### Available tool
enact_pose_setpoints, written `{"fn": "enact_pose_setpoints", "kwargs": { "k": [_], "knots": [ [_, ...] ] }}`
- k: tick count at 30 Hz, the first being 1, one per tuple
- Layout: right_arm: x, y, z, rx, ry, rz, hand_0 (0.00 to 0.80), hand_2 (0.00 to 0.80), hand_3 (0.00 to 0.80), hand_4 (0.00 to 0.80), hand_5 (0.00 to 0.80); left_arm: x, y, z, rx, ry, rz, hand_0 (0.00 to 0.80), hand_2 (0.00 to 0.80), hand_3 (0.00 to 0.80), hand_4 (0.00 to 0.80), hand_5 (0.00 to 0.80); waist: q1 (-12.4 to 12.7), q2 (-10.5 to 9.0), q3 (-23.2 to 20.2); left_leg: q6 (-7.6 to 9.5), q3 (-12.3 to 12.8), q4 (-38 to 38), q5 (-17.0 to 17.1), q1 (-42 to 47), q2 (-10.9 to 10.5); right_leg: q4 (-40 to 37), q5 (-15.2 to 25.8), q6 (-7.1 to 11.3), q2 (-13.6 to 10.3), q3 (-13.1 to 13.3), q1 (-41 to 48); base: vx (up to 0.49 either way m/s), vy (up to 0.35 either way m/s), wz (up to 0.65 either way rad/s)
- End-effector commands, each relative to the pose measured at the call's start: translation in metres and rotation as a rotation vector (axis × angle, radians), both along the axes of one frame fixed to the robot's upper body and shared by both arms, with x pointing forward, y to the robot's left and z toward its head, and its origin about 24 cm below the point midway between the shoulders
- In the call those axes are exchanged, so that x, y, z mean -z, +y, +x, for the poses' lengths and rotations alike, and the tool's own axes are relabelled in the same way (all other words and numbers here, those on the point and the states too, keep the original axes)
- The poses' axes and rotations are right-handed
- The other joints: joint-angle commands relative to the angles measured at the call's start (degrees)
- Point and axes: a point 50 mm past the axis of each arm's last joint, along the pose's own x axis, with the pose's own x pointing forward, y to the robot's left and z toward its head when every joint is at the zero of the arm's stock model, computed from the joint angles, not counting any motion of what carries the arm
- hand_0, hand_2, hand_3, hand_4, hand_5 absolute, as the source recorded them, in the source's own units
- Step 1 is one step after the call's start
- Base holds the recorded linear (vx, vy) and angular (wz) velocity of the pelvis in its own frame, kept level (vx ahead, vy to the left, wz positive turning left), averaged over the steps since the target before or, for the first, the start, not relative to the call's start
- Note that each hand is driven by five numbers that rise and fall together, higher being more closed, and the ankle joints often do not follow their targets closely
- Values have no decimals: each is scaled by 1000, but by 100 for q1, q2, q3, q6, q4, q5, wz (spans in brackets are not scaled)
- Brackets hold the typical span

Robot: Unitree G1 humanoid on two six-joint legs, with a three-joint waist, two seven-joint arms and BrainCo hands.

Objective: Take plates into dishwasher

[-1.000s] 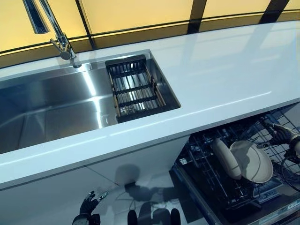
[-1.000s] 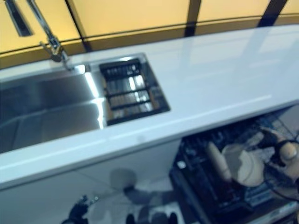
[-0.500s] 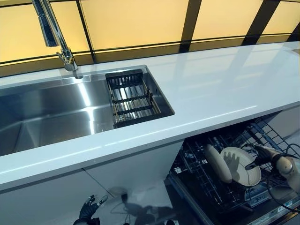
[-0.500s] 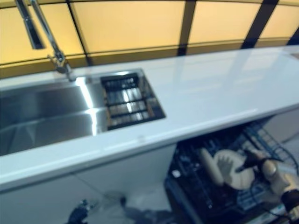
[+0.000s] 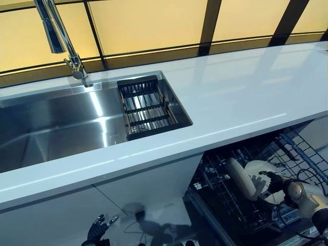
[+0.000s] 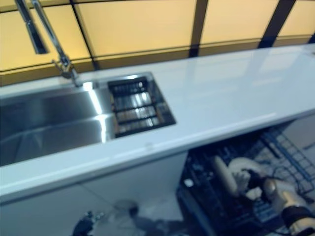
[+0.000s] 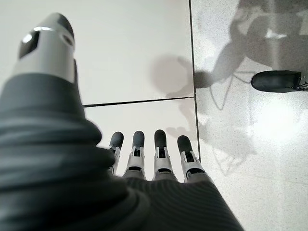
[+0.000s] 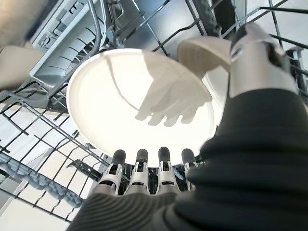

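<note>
A white plate (image 8: 120, 96) stands on edge in the wire dishwasher rack (image 5: 300, 151) below the counter at the lower right. In the left eye view this white plate (image 5: 258, 170) has a cream plate (image 5: 239, 177) upright just to its left. My right hand (image 5: 277, 182) is down in the rack in front of the white plate's face, casting its shadow on it. Its fingers (image 8: 140, 169) are straight and hold nothing, and the thumb (image 8: 257, 53) stands apart from them. My left hand (image 5: 97, 230) hangs open low by the floor, its fingers (image 7: 161, 149) straight.
A white countertop (image 5: 246, 87) runs across above the open dishwasher. A steel sink (image 5: 51, 128) with a black drain basket (image 5: 146, 105) and a tall faucet (image 5: 61, 36) lies at the left. White cabinet fronts (image 5: 77, 205) drop below the counter.
The camera has shifted. My right hand has come in from the rack's right side to just in front of the white plate. The left hand stays low.
</note>
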Motion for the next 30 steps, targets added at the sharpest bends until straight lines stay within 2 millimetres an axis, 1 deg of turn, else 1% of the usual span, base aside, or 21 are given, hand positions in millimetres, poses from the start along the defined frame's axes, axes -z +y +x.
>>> {"fn": "enact_pose_setpoints", "kwargs": {
  "k": [1, 7, 12, 17, 20, 23, 24, 26, 27, 30],
  "knots": [
    [-2, 3, 9, -10, 9, -53, 0, 0, 0, 0, 0, -13, 6, 24, 6, -71, 24, 0, 0, 0, 0, 0, 64, -306, 100, 185, -34, -15, -450, 144, -272, 7, 355, 216, -37, 193, -298, 0, 0, 0],
    [2, -4, 2, 17, 50, -65, 0, 0, 0, 0, 0, -13, 7, 23, 5, -71, 26, 0, 0, 0, 0, 0, 68, -322, 98, 183, -47, -15, -439, 131, -275, 7, 359, 217, -30, 200, -305, 0, 0, 0],
    [8, -5, -2, 20, 82, -81, 0, 0, 0, 0, 0, -13, 7, 24, 3, -74, 27, 0, 0, 0, 0, 0, 65, -337, 96, 184, -26, -15, -430, 119, -269, 7, 360, 219, -27, 202, -314, 0, 0, 0],
    [12, -8, -5, 32, 107, -147, 0, 0, 0, 0, 0, -15, 7, 27, -1, -81, 29, 0, 0, 0, 0, 0, 78, -322, 128, 186, -29, -15, -425, 103, -269, 7, 368, 227, -37, 197, -337, 0, 0, 0],
    [13, -11, -2, 62, 101, -238, 0, 0, 0, 0, 0, -18, 6, 32, 0, -98, 25, 0, 0, 0, 0, 0, 100, -265, 192, 185, -39, -15, -408, 61, -276, 7, 384, 230, -45, 191, -385, -47, -23, 0],
    [13, -12, -1, 86, 90, -279, 0, 0, 0, 0, 0, -19, 5, 35, 6, -110, 22, 0, 0, 0, 0, 0, 127, -214, 244, 187, -53, -15, -394, 27, -287, 7, 393, 233, -58, 175, -414, -61, -17, 2],
    [13, -11, 3, 106, 78, -302, 0, 0, 0, 0, 0, -21, 3, 38, 12, -120, 18, 0, 0, 0, 0, 0, 151, -165, 287, 187, -73, -15, -383, -7, -300, 7, 398, 232, -66, 164, -443, -70, -8, 2],
    [13, -10, 5, 114, 76, -312, 0, 0, 0, 0, 0, -22, 2, 40, 15, -125, 16, 0, 0, 0, 0, 0, 161, -137, 306, 187, -88, -15, -377, -23, -307, 7, 400, 232, -72, 158, -458, -63, -3, 3],
    [13, -8, 8, 139, 68, -317, 0, 0, 0, 0, 0, -23, 0, 44, 19, -134, 12, 0, 0, 0, 0, 0, 186, -78, 345, 190, -119, -15, -364, -58, -325, 7, 403, 229, -84, 145, -486, -56, 2, 5],
    [13, -7, 10, 175, 53, -318, 0, 0, 0, 0, 0, -24, -2, 47, 21, -142, 5, 0, 0, 0, 0, 0, 215, -11, 378, 196, -162, -15, -344, -102, -352, 7, 401, 222, -96, 132, -513, -54, 4, 4]
  ]
}}
